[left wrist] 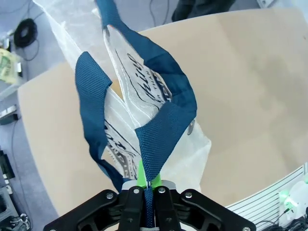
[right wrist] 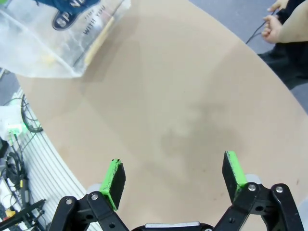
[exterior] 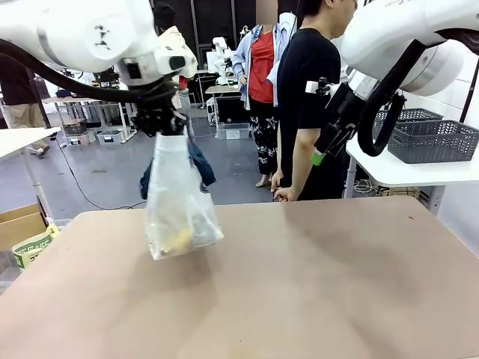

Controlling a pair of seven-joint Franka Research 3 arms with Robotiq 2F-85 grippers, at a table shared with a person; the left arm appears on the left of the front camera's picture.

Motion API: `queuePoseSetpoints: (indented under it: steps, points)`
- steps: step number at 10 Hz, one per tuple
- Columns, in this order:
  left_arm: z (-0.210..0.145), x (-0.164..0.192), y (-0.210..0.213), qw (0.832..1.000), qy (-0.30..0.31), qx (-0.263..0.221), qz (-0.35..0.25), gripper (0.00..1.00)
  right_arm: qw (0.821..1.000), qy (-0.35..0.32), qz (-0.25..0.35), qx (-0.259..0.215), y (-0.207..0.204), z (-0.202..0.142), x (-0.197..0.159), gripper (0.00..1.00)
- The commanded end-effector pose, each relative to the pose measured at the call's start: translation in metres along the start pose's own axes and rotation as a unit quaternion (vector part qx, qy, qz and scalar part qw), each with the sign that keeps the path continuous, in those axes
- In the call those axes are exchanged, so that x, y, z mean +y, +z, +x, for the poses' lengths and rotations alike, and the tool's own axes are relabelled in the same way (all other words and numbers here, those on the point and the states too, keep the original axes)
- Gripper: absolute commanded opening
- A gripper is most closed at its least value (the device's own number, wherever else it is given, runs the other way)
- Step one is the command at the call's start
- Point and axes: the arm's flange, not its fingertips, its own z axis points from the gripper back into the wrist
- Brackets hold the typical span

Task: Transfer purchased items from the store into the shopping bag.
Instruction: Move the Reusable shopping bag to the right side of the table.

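The shopping bag (exterior: 178, 202), translucent white plastic with navy straps, hangs above the left half of the tan table (exterior: 314, 284). My left gripper (exterior: 166, 123) is shut on one navy strap (left wrist: 159, 139), pinched between its green pads (left wrist: 141, 177). Purchased items show through the bag's bottom: a yellow piece (exterior: 178, 241) and a flat tan packet (right wrist: 98, 41). The bag (right wrist: 57, 38) sits at the upper left of the right wrist view. My right gripper (right wrist: 173, 175) is open and holds nothing, raised over the table's far right side (exterior: 320, 155).
A person in a black T-shirt (exterior: 308, 90) stands at the far edge, with a hand (exterior: 283, 194) at the table rim. A dark grey lattice basket (exterior: 434, 138) rests on a white side table at the right. A cardboard box (exterior: 19, 224) sits on the floor at the left.
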Motion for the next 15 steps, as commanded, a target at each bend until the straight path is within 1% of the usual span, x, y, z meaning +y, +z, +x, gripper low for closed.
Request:
queuePoseSetpoints:
  steps: [1, 2, 3, 5, 6, 7, 8, 9, 10, 11, 13, 14, 15]
  points:
    - [-0.028, 0.045, 0.009, 0.999, -0.005, -0.004, 0.041, 0.00, 1.000, 0.001, 0.000, 0.007, 0.000, 0.000, 0.001, 1.00]
    - [-0.037, 0.059, 0.014, 0.997, -0.022, -0.005, 0.069, 0.00, 1.000, 0.001, 0.000, 0.007, 0.000, 0.000, 0.001, 1.00]
    - [-0.045, 0.072, 0.019, 0.996, -0.040, -0.011, 0.078, 0.00, 1.000, 0.001, 0.000, 0.007, 0.000, 0.000, 0.001, 1.00]
    - [-0.065, 0.095, 0.016, 0.990, -0.101, 0.000, 0.095, 0.00, 1.000, 0.001, 0.000, 0.007, 0.000, 0.000, 0.001, 1.00]
    - [-0.076, 0.110, 0.015, 0.987, -0.122, -0.010, 0.100, 0.00, 1.000, 0.001, 0.000, 0.007, 0.000, 0.000, 0.001, 1.00]
    - [-0.085, 0.128, 0.013, 0.985, -0.127, -0.015, 0.114, 0.00, 1.000, 0.001, 0.000, 0.007, 0.000, 0.000, 0.001, 1.00]
    - [-0.093, 0.139, 0.012, 0.986, -0.118, -0.027, 0.115, 0.00, 1.000, 0.001, 0.000, 0.007, 0.000, 0.000, 0.001, 1.00]
    - [-0.097, 0.152, 0.008, 0.988, -0.102, -0.028, 0.116, 0.00, 1.000, 0.001, 0.000, 0.007, 0.000, 0.000, 0.001, 1.00]
    - [-0.103, 0.166, 0.003, 0.989, -0.077, -0.038, 0.121, 0.00, 1.000, 0.001, 0.000, 0.007, 0.000, 0.000, 0.001, 1.00]
    - [-0.111, 0.174, -0.003, 0.990, -0.071, -0.044, 0.109, 0.00, 1.000, 0.001, 0.000, 0.007, 0.000, 0.000, 0.001, 1.00]
    - [-0.119, 0.186, -0.011, 0.992, -0.057, -0.053, 0.105, 0.00, 1.000, 0.001, 0.000, 0.007, 0.000, 0.000, 0.001, 1.00]
    - [-0.122, 0.190, -0.014, 0.991, -0.064, -0.055, 0.100, 0.00, 1.000, 0.001, 0.000, 0.007, 0.000, 0.000, 0.001, 1.00]
    - [-0.122, 0.200, -0.021, 0.993, -0.070, -0.059, 0.068, 0.00, 1.000, 0.001, 0.000, 0.007, 0.000, 0.000, 0.001, 1.00]
